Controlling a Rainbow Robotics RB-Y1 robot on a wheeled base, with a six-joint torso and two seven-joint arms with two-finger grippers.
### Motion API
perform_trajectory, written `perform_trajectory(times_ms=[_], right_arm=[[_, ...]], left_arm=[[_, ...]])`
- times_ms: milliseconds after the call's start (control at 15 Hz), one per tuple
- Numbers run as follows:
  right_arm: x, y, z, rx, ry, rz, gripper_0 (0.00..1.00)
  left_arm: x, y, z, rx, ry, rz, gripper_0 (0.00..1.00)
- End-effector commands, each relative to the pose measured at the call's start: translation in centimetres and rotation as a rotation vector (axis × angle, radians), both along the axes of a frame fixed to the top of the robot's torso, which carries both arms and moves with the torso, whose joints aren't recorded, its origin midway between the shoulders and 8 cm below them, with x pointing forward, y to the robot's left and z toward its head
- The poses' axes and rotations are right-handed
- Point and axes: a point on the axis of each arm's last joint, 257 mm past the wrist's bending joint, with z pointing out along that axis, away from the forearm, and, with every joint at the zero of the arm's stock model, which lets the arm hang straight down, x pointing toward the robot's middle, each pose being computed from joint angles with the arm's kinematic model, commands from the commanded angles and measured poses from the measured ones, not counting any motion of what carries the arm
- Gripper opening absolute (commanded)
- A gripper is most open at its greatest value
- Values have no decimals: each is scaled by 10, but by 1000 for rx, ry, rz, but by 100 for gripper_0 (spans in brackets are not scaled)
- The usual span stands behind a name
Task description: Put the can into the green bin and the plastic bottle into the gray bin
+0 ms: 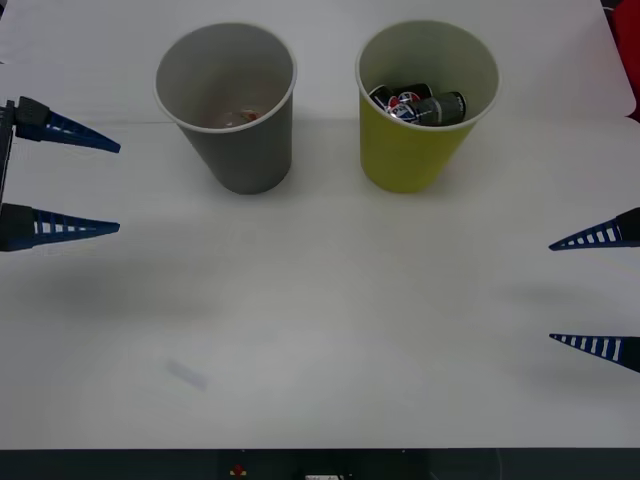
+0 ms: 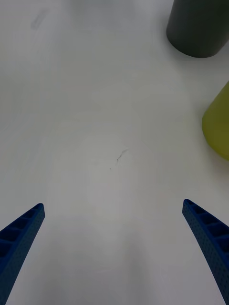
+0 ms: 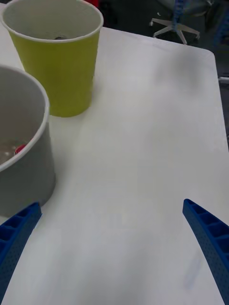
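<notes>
The green bin [image 1: 420, 120] stands upright at the back right of the white table, with dark cans [image 1: 420, 104] lying inside it. To its left stands the gray bin [image 1: 232, 110], and the plastic bottle [image 1: 240, 117] lies at its bottom; the bottle's red cap [image 3: 19, 149] shows over the rim in the left wrist view. My left gripper [image 1: 112, 187] hovers open at the table's left edge, beside the gray bin [image 3: 24, 167] and apart from it. My right gripper [image 1: 555, 292] hovers open at the right edge, in front of the green bin [image 2: 218, 126], holding nothing.
The white table [image 1: 320, 330] stretches bare in front of both bins. A faint smudge [image 1: 186, 374] marks it near the front left. The table's front edge runs along the bottom of the front view. A chair base [image 3: 174, 26] stands on the floor beyond the table's right side.
</notes>
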Motion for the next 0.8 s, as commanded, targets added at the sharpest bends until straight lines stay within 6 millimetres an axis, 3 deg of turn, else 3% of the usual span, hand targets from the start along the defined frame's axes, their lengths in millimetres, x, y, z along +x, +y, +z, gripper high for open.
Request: perform_trajectory(times_ms=[67,400,800], right_arm=[[0,0,0,0,0,0,100],[0,0,0,0,0,0,100],[0,0,0,0,0,0,100]], left_arm=[[-17,18,-23,29,-5,-23,100],[-46,29,-61,45,-20,-76,100],[-69,25,-84,55,-32,-117,100]])
